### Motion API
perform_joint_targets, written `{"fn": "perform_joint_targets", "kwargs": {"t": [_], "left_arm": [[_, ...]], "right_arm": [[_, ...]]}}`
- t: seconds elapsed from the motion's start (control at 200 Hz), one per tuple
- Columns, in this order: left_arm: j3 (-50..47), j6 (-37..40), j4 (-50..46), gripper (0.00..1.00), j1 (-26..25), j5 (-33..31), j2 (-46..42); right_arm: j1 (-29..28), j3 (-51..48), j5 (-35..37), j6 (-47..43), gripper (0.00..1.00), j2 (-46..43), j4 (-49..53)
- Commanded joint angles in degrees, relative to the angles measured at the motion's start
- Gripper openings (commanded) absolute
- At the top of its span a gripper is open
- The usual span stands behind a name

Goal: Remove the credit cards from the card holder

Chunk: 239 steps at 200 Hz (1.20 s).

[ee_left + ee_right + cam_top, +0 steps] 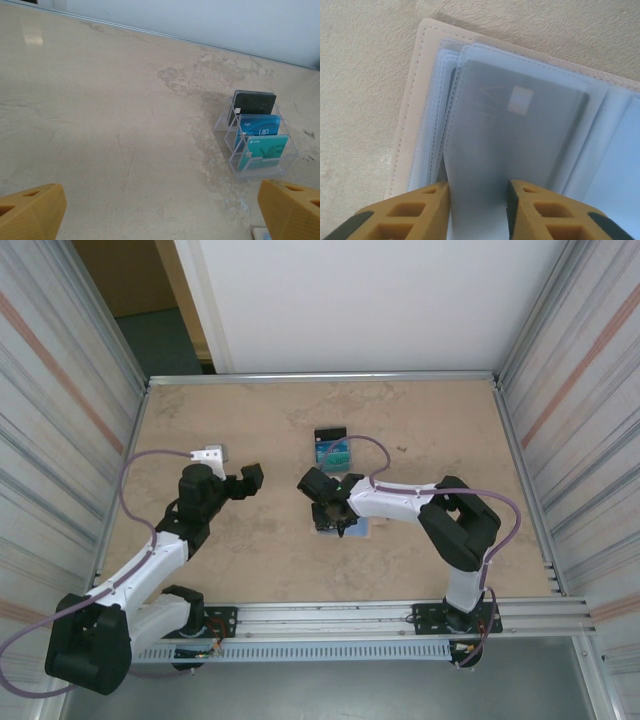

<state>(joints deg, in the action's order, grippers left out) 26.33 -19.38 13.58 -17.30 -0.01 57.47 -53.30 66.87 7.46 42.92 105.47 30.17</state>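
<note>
Pinching a clear sleeve [480, 165] of the wallet [412, 100] over a grey card [530, 135], the right gripper [477, 192] sits bottom centre; the left gripper [160, 217] gapes wide.

Note for your log: the tan-beige, stitched-edge folding card holder [404, 135] lies open on the mottled beige table [360, 75], with its left edge and top-left corner in frame. Several translucent pale blue plastic sleeves [432, 125] are stacked and fanned just inside that edge. The top sleeve holds a dark grey rectangular plastic credit card [520, 135], with a pale square chip [520, 100] and faint lettering showing through. On the right gripper [477, 200], the two yellow-orange fingers [415, 210] flank that sleeve's lower end with the jaws partly apart. You cannot tell whether they pinch it.
</note>
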Motion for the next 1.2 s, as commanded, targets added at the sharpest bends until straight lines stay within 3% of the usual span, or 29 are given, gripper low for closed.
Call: {"fn": "perform_joint_targets", "kwargs": {"t": [0.0,0.231,0.391,0.581,0.867,1.193], "left_arm": [[0.13,0.17,0.36,0.99,0.16,0.64,-0.48],[-0.32,1.44,0.61,0.99,-0.64,0.38,-2.83],[-0.35,2.95,0.04,0.99,-2.64,-2.11,-4.97],[-0.31,5.04,0.97,0.99,-5.64,-6.0,-6.71],[0.14,7.01,1.24,0.99,-7.26,-7.57,-7.17],[1.58,10.26,-1.72,0.99,-8.8,-7.68,-6.31]], "right_arm": [[0.65,-2.78,-0.34,-0.43,0.3,0.1,1.0],[0.65,-5.0,-4.04,-6.26,0.15,-2.85,-2.31],[0.32,-7.49,-9.47,-12.58,0.14,-6.13,-5.29],[0.36,-9.9,-10.96,-17.59,0.13,-9.86,-5.15],[2.65,-11.68,-7.59,-16.79,0.27,-13.15,-4.42],[5.87,-12.61,-3.56,-13.37,0.33,-14.51,-2.68]]}}
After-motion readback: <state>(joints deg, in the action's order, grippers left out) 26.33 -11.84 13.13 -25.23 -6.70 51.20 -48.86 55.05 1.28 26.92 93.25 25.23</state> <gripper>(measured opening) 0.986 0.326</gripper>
